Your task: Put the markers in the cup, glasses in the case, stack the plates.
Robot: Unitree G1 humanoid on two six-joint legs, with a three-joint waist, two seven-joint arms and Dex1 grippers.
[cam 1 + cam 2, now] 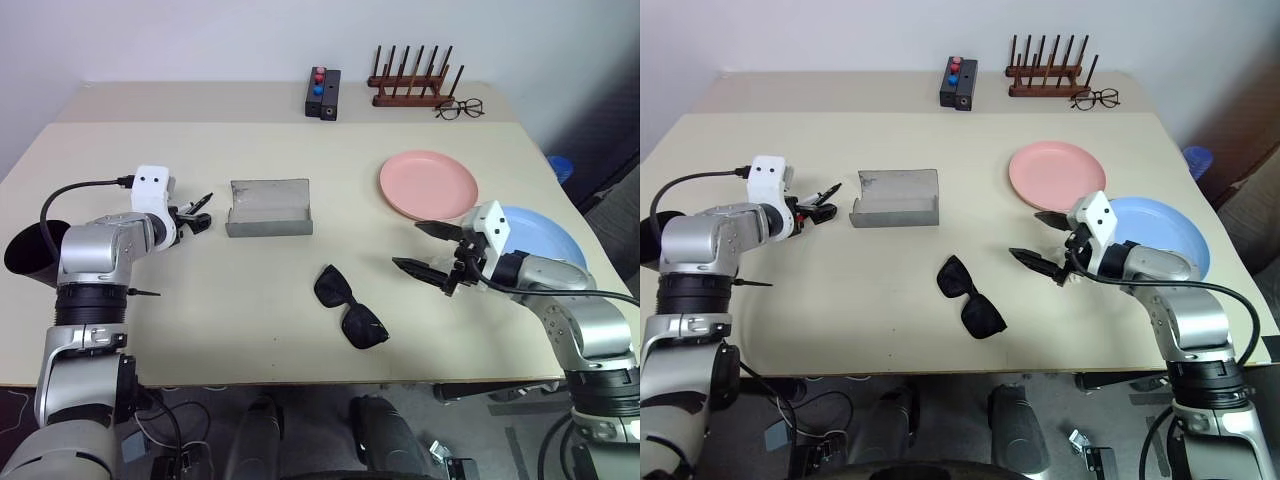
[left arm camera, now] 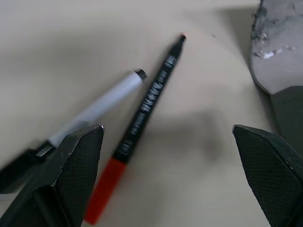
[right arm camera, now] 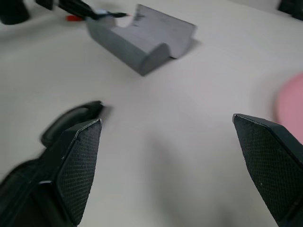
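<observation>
Two markers lie side by side on the table between my left gripper's [image 2: 165,130] open fingers: one with a white barrel [image 2: 106,100], one with a dark printed barrel and a red end [image 2: 144,106]. That gripper [image 1: 200,212] hovers just left of the open grey case [image 1: 268,208]. The black cup [image 1: 25,250] stands at the table's far left. The black glasses [image 1: 350,305] lie folded shut at front centre. My right gripper [image 1: 420,248] is open and empty, right of the glasses. The pink plate [image 1: 428,185] and the blue plate [image 1: 545,235] sit apart at the right.
At the back of the table stand a black box with red and blue buttons [image 1: 322,92] and a wooden peg rack [image 1: 412,80], with thin clear spectacles [image 1: 460,108] beside it. The table's right edge is close behind the blue plate.
</observation>
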